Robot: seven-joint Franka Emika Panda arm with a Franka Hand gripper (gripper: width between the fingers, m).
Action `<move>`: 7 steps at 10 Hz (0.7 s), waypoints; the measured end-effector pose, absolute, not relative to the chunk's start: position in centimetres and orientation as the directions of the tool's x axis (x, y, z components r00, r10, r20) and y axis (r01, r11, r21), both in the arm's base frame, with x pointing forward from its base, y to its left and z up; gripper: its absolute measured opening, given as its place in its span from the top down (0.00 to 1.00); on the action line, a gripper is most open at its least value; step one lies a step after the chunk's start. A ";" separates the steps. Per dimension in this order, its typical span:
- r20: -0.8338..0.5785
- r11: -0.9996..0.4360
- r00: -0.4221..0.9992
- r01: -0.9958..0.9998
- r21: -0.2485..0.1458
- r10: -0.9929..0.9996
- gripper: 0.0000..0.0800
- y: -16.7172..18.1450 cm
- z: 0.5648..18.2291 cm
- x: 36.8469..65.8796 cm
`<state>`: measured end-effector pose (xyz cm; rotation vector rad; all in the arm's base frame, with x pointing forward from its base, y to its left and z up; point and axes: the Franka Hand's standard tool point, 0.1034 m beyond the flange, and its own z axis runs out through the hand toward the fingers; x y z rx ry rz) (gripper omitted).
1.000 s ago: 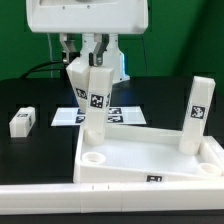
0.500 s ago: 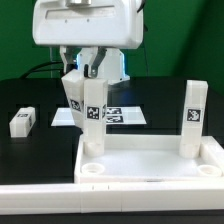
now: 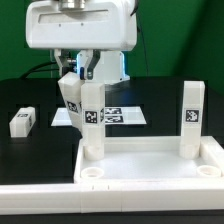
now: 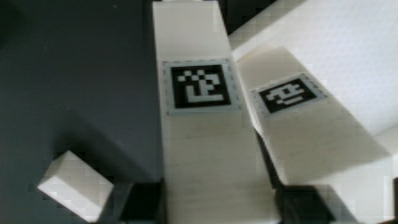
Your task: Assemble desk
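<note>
The held leg hides part of the marker board. The arm is cut off at the top edge. The wrist view's tags look blurry.

Bright, even light washes out the white desk leg; wrist view blurry.

End of the arm is a chunky glossy white box with rounded corners, kinda appliance-looking. Two dark grey blocky fingers stick out underneath, and there's a thin black cable trailing off behind it.
</note>
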<state>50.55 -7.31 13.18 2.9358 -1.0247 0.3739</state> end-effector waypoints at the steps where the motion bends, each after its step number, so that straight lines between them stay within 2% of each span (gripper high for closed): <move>1: 0.224 -0.787 0.760 -0.613 -0.069 -0.611 0.63 -7.1 13.2 50.5; 2: 0.154 -0.777 0.763 -0.627 -0.059 -0.628 0.63 -5.5 14.4 50.3; 5: 0.094 -0.721 0.715 -0.686 -0.091 -0.692 0.63 -3.2 22.0 50.5; 6: 0.097 -0.712 0.706 -0.694 -0.107 -0.702 0.63 -2.3 22.8 51.0; 7: 0.096 -0.694 0.687 -0.712 -0.109 -0.720 0.63 -1.2 22.9 51.5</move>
